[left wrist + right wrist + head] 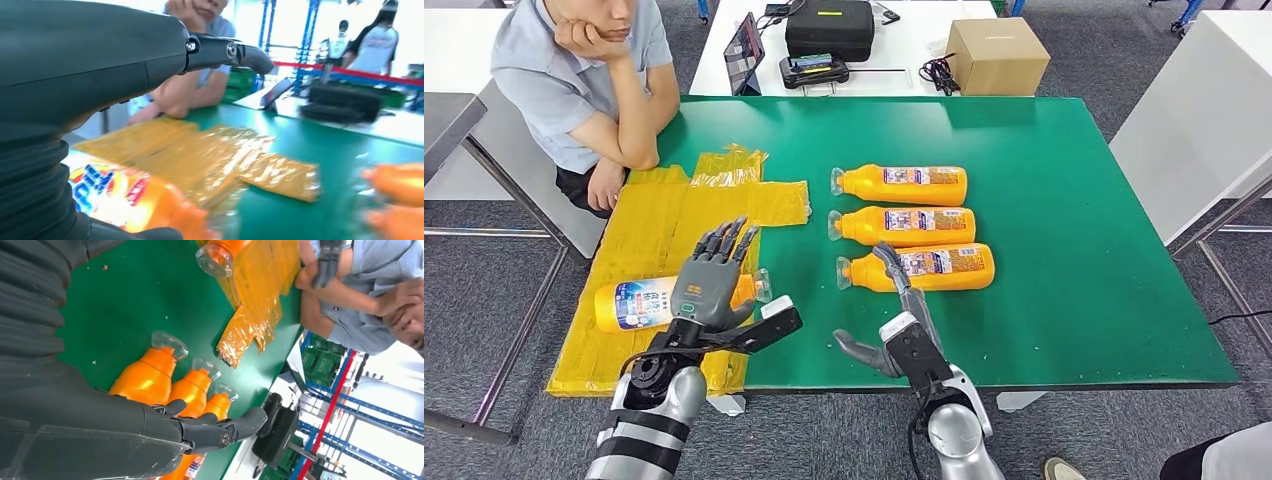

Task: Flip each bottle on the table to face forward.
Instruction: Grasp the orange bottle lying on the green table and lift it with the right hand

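Three orange bottles lie in a row on the green table: a far one, a middle one and a near one, clear caps pointing left. A fourth orange bottle with a blue and white label lies on the yellow sheet. My left hand hovers over that bottle's cap end with fingers spread, holding nothing. My right hand is open just in front of the near bottle, one finger reaching up to it. The left wrist view has the fourth bottle close under the hand.
A person sits at the table's far left corner, elbow on the edge. Behind the green table stands a white table with a black case, a tablet and a cardboard box.
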